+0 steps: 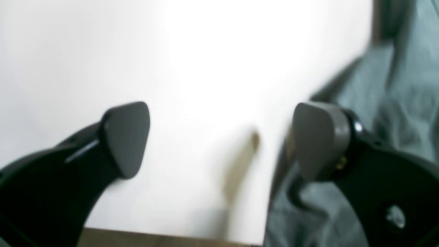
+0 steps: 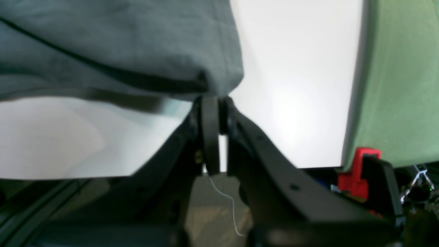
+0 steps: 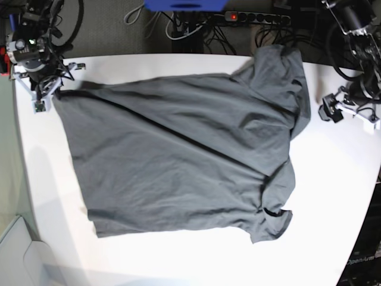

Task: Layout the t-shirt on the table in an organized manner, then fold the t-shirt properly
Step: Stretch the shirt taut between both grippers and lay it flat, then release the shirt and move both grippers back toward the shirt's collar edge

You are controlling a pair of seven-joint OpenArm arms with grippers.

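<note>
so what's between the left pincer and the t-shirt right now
Only bare white table. In the base view the open left pincer sits just off the t-shirt, beside its sleeve. The left wrist view shows white tabletop between its fingers, cloth at one side.

base view: looks straight down from high above, taking in nearly the whole tabletop [image 3: 333, 196] and the spread t-shirt [image 3: 178, 155].
left wrist view: rides behind the left tool [image 1: 219, 140], close to the tabletop [image 1: 205, 68], aimed forward past its pads; blurred.
right wrist view: sits behind the right tool [image 2: 214, 103], very near, facing along the tabletop [image 2: 291, 85] at a t-shirt [image 2: 120, 44] edge.
shared: all three views show t-shirt [image 1: 404, 103] and white tabletop.
</note>
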